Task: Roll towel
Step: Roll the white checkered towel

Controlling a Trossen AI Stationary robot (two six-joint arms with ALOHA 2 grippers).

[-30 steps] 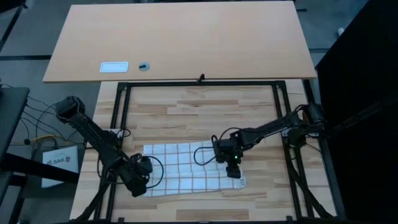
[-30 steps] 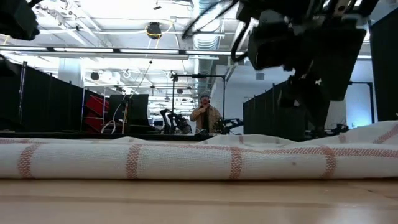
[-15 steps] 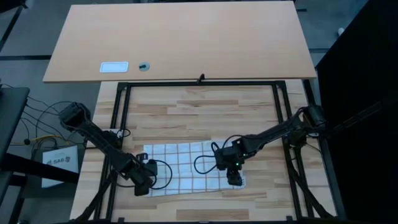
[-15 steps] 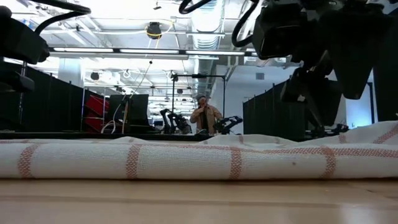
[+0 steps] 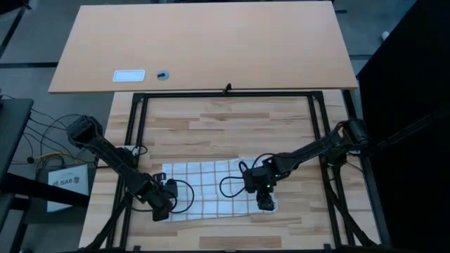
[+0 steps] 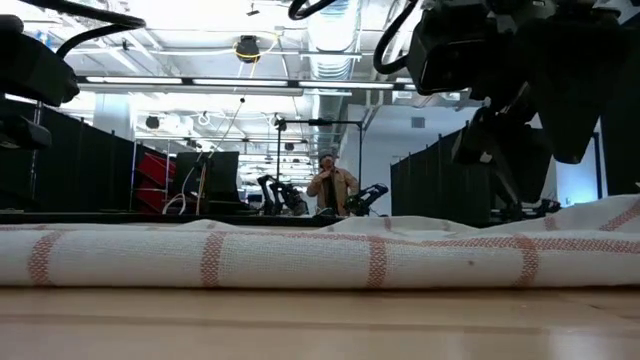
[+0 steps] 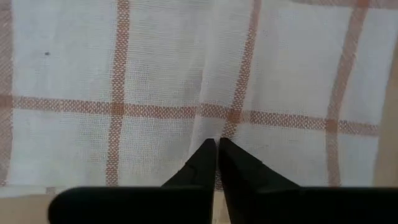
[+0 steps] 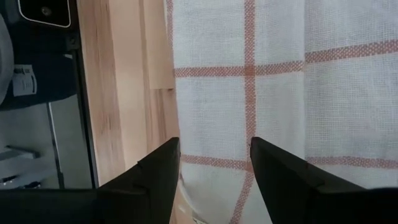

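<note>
The towel (image 5: 211, 190) is spread flat on the tabletop (image 5: 225, 126), long axis L–R. Left gripper (image 5: 159, 209), pinched closed, is set at its near-left corner; right gripper (image 5: 266, 204), fingers parted, at near-right edge.

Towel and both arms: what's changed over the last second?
The left gripper came down and the right gripper slid a little toward the table's near edge, each ending at a near corner of the towel. Most of that move came early; they have barely moved since. The left fingers are shut, the right fingers open. The towel has barely shifted.
</note>
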